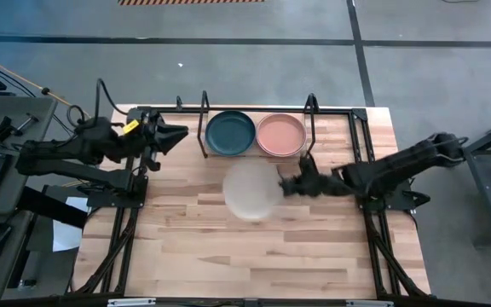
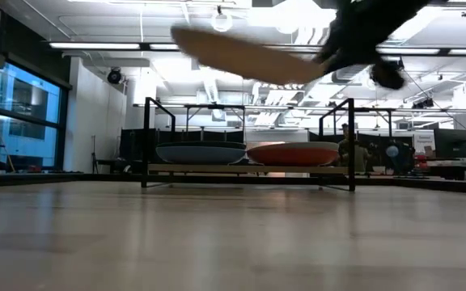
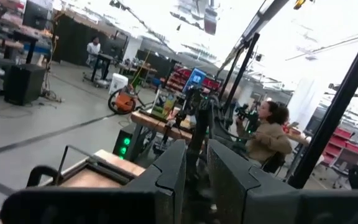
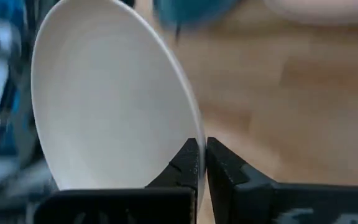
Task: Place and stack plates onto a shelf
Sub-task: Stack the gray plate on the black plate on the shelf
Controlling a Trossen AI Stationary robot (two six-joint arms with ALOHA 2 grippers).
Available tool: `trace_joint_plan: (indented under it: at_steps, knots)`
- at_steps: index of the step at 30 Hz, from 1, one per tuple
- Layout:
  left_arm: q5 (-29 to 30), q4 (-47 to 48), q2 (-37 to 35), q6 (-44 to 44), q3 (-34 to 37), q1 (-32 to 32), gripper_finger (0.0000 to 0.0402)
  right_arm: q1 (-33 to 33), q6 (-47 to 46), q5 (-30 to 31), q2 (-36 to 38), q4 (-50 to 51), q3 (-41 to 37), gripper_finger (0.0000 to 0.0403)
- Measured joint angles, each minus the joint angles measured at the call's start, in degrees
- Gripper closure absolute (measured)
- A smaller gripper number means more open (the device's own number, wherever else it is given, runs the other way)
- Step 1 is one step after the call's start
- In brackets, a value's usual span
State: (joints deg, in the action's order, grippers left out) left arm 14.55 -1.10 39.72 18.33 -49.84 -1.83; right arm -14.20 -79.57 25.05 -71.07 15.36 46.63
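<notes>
Table (image 1: 228,247): bare wood at the near side, with no plates lying on it that I can see.
Plate in the air: the right gripper (image 4: 202,163) is pinched tight on the rim of a pale cream plate (image 1: 251,189). In the low view the plate (image 2: 241,56) hangs tilted, high above the table, in front of the shelf.
Where that plate is: over the middle of the table, just in front of the shelf and between the 2 plates there, not yet above either one.
Left arm: it waits at the left side of the table, next to the left end of the shelf. The left gripper (image 1: 177,135) holds nothing, and its fingers (image 3: 166,180) stand a little apart with a thin gap between them.
Shelf (image 1: 348,115): a small wood board in a black wire frame, at the far edge of the table.
On the shelf: 2 plates side by side, a dark blue plate (image 1: 230,133) on the left and a pink-red plate (image 1: 280,135) on the right.
Done so far: 2 plates sit on the shelf and 1 more is on its way.
Left to do: I think the cream plate must go down flat on top of 1 of the 2. I cannot see any other plates from here.
Room behind: a person (image 3: 269,134) sits at a desk far off.
</notes>
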Motion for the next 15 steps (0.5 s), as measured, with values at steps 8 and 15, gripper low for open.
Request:
trace_joint_plan:
  at_steps: [8,15]
  knots:
    - [0.0,1.9,1.0,2.6,0.0,0.0,0.0346,18.9,10.6,-0.1,-5.9,-6.2,5.5,0.0403]
    - [0.0,1.7,1.0,2.6,0.0,-0.1,0.0346,31.0,23.7,-7.5,-15.3,-1.1,18.8,0.0403]
